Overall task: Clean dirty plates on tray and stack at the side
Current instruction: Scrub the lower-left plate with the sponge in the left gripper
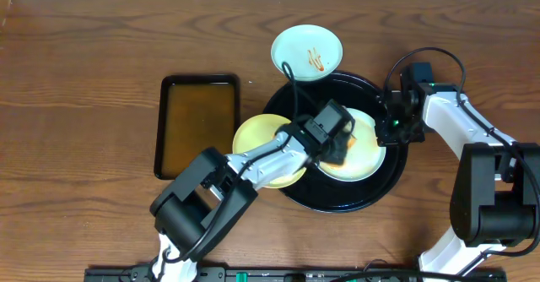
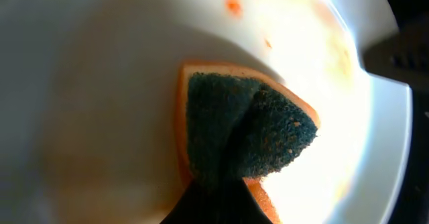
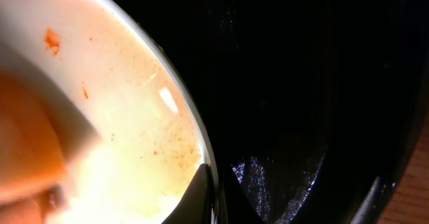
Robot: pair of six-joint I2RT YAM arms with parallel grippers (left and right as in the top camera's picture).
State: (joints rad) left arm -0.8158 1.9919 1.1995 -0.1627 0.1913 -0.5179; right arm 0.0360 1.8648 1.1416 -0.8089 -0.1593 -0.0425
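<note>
The round black tray (image 1: pixel 339 196) holds a pale plate (image 1: pixel 364 162) smeared with orange sauce. My left gripper (image 1: pixel 337 149) is shut on a dark green and orange sponge (image 2: pixel 248 133) and presses it onto this plate (image 2: pixel 100 83). My right gripper (image 1: pixel 390 128) is shut on the plate's right rim (image 3: pixel 134 117), one finger inside and one outside (image 3: pixel 211 197), over the tray (image 3: pixel 301 83). A cream-yellow plate (image 1: pixel 257 147) lies over the tray's left rim. A pale blue plate (image 1: pixel 306 52) with orange streaks sits at the tray's far edge.
A rectangular black tray of brownish liquid (image 1: pixel 197 123) stands to the left of the plates. The wooden table (image 1: pixel 84 79) extends left and far right. Cables run over the blue plate and behind the right arm.
</note>
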